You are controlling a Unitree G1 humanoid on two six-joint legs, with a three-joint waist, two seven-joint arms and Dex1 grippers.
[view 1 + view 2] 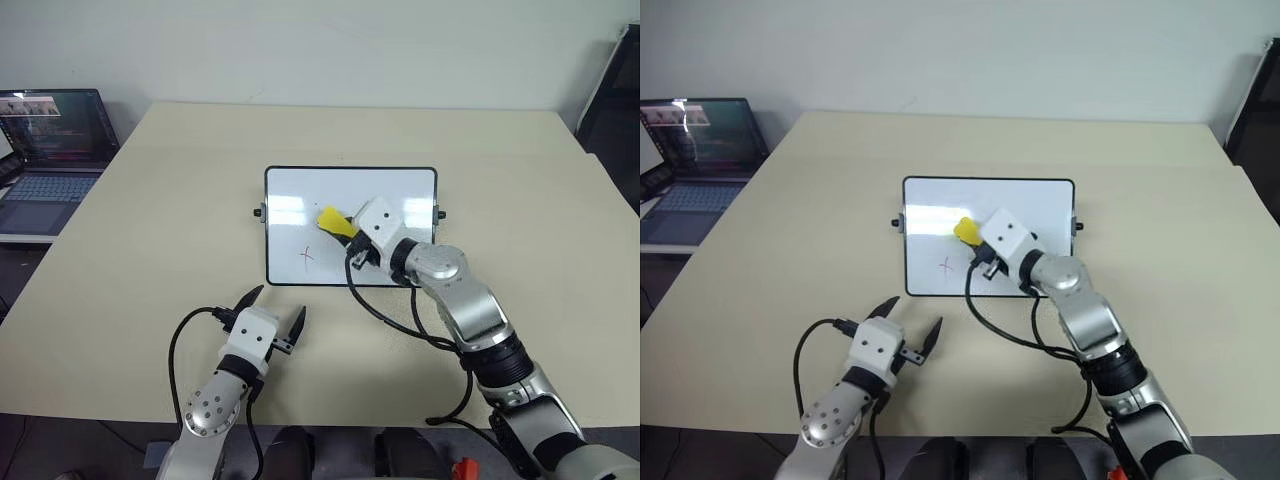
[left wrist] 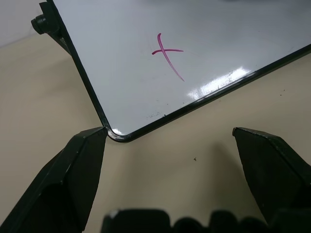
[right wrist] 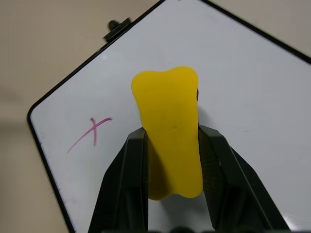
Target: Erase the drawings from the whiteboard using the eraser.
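Note:
The whiteboard point(image 1: 350, 200) lies flat on the beige table, black-framed with small knobs at its short sides. One red cross-shaped drawing point(image 1: 307, 255) sits near its near left corner, also seen as the cross point(image 2: 167, 56) and the cross point(image 3: 92, 133). My right gripper point(image 1: 345, 232) is shut on the yellow eraser point(image 1: 334, 221), holding it over the board's middle, to the right of the cross. In the right wrist view the eraser point(image 3: 170, 128) sits clamped between the two black fingers point(image 3: 124, 184). My left gripper point(image 1: 273, 308) stands open just in front of the board's near left corner, holding nothing.
A laptop point(image 1: 50, 150) with a lit screen sits on a separate surface to the far left. A dark object point(image 1: 612, 95) stands at the far right. Black cables point(image 1: 395, 315) trail from the right wrist across the table in front of the board.

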